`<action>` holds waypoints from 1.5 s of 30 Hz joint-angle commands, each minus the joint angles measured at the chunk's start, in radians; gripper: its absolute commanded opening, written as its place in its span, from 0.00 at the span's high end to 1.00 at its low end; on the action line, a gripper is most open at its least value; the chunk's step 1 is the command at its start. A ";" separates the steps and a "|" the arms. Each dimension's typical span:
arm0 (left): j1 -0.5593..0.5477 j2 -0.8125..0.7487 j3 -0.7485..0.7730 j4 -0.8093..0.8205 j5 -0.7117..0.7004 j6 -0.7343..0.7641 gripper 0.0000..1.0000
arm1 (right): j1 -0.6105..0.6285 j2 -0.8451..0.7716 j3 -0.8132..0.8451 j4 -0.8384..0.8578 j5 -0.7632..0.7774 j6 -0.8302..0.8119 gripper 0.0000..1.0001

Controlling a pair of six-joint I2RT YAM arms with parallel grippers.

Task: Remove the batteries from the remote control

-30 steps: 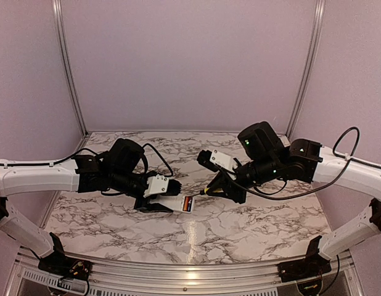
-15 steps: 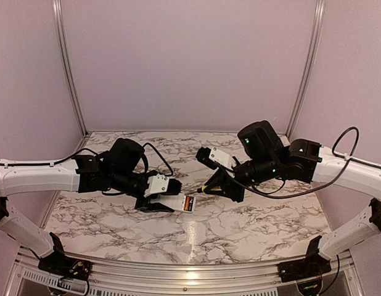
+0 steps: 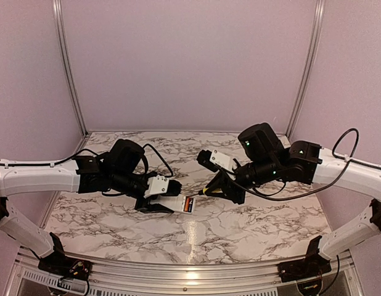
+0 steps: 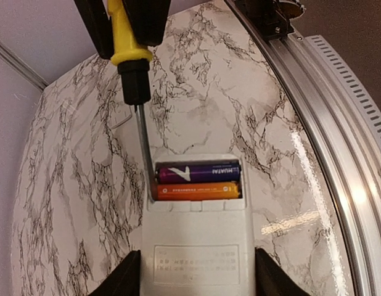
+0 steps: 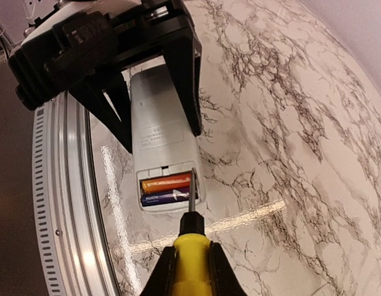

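Observation:
My left gripper point(image 3: 155, 202) is shut on the remote control point(image 3: 178, 204), a white bar held well above the marble table. In the left wrist view the remote point(image 4: 196, 246) sits between my fingers point(image 4: 126, 277), its bay open. An orange battery point(image 4: 198, 192) and a purple battery point(image 4: 198, 173) lie side by side in the bay. My right gripper point(image 3: 221, 187) is shut on a yellow screwdriver point(image 5: 192, 259). The screwdriver's metal tip point(image 4: 150, 196) rests at the left end of the orange battery point(image 5: 166, 182), inside the bay.
An aluminium rail point(image 4: 326, 123) runs along the near table edge, close beside the remote. Purple walls with metal posts point(image 3: 67, 68) close in the back and sides. The two arms face each other across the table's middle.
The right gripper and screwdriver drew back slightly from the remote, then returned to its bay end. The left gripper and remote have stayed still.

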 commanded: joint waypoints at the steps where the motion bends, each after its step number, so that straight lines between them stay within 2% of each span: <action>1: -0.004 -0.007 0.004 0.057 0.023 -0.006 1.00 | 0.008 -0.015 -0.010 -0.035 0.027 -0.001 1.00; 45: -0.005 0.000 0.007 0.051 0.013 -0.009 1.00 | 0.007 -0.022 0.004 -0.063 0.058 0.004 1.00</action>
